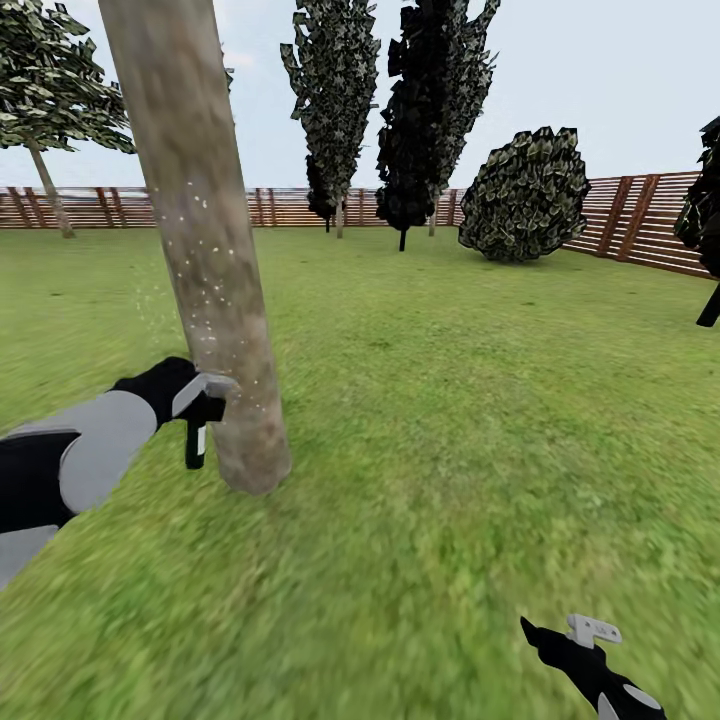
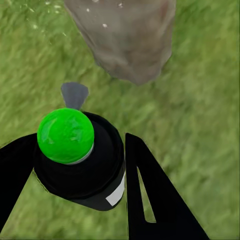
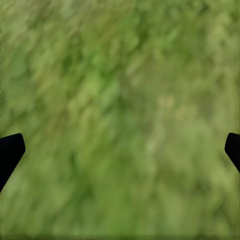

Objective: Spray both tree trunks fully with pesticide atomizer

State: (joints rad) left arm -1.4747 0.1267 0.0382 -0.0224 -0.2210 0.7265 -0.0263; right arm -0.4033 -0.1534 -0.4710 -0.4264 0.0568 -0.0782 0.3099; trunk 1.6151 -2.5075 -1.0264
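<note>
The left gripper [image 2: 80, 185] is clamped on the small black spray can with a green button on top [image 2: 75, 155], beside the thick grey-brown tree trunk [image 1: 205, 250]. The can looks light and hard; hold its round sides. The right gripper [image 3: 120, 150] hangs wide apart over grass.

One tree trunk [image 1: 205, 250] at nine o'clock; one pesticide atomizer [image 1: 196, 440]; two claws, left claw [image 1: 205, 395] and right claw [image 1: 590, 632]; two dark cypress-like trees [image 1: 335, 100] at twelve o'clock; one round bush [image 1: 525, 195].
</note>
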